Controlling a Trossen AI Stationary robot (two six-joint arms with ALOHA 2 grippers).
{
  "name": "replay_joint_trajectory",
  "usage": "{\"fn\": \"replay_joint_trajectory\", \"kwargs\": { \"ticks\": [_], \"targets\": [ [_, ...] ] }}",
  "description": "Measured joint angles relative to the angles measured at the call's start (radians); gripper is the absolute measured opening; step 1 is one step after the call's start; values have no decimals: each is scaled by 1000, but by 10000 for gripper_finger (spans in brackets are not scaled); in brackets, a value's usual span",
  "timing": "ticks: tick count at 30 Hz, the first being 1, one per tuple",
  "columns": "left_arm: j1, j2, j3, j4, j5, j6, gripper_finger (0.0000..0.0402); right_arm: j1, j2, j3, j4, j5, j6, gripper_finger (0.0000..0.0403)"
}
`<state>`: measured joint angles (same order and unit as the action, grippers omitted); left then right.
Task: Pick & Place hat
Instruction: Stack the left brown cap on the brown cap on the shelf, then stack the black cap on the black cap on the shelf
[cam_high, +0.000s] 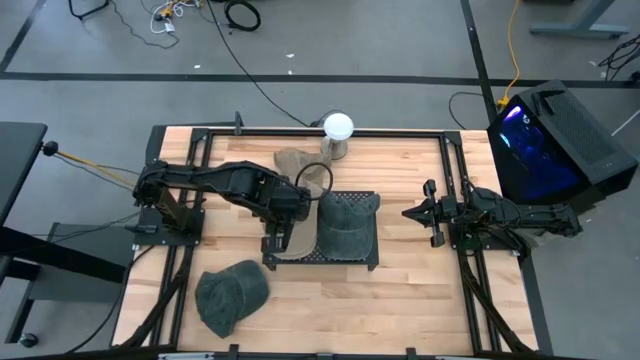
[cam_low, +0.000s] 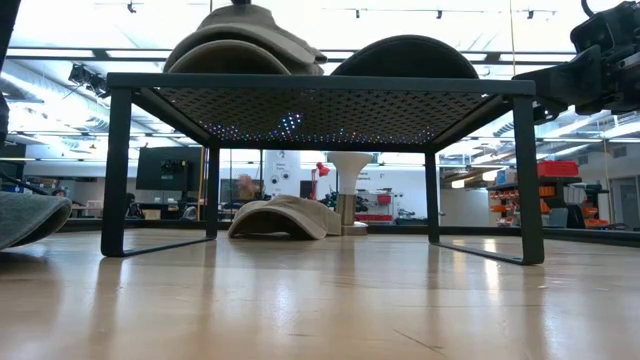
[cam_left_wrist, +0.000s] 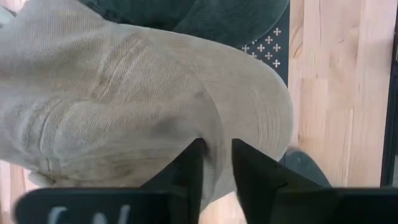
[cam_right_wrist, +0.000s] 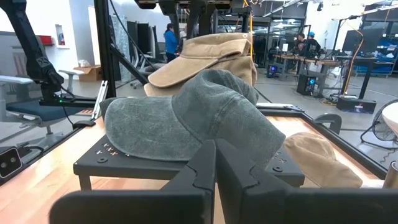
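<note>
Rack (cam_high: 350, 259), black perforated, sits mid-table with a grey hat (cam_high: 347, 222) on its right part and two stacked tan hats (cam_high: 296, 240) on its left part. Third tan hat (cam_high: 296, 162) lies by the white stand (cam_high: 337, 133) at the far edge; another grey hat (cam_high: 230, 294) lies on the table at the near left. Left gripper (cam_high: 283, 238) is over the rack, fingers (cam_left_wrist: 189, 171) slightly apart astride a tan hat's brim edge; corduroy-like ribbed fabric. Right gripper (cam_high: 408, 213) closed, empty, parked right of the rack
</note>
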<state>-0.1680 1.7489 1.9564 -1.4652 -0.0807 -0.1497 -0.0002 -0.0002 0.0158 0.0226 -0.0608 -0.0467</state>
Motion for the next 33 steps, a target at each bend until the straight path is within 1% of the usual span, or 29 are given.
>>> {"fn": "replay_joint_trajectory", "kwargs": {
  "ticks": [8, 13, 17, 25, 33],
  "targets": [
    [0, 0, 0, 11, 0, 4, 182, 0, 0, 0, 0, 0, 0, 15],
    [0, -2, 0, 9, 0, 6, 219, 0, 0, 0, 0, 0, 0, 15],
    [0, -5, 0, -4, 0, 18, 227, 0, 0, 0, 0, 0, 0, 15],
    [-2, -26, 3, -18, -28, 31, 221, 0, 0, 0, 0, 0, 0, 15],
    [-3, -50, 4, -54, -30, 25, 220, 0, 0, 0, 0, 0, 0, 15]
  ]
}}
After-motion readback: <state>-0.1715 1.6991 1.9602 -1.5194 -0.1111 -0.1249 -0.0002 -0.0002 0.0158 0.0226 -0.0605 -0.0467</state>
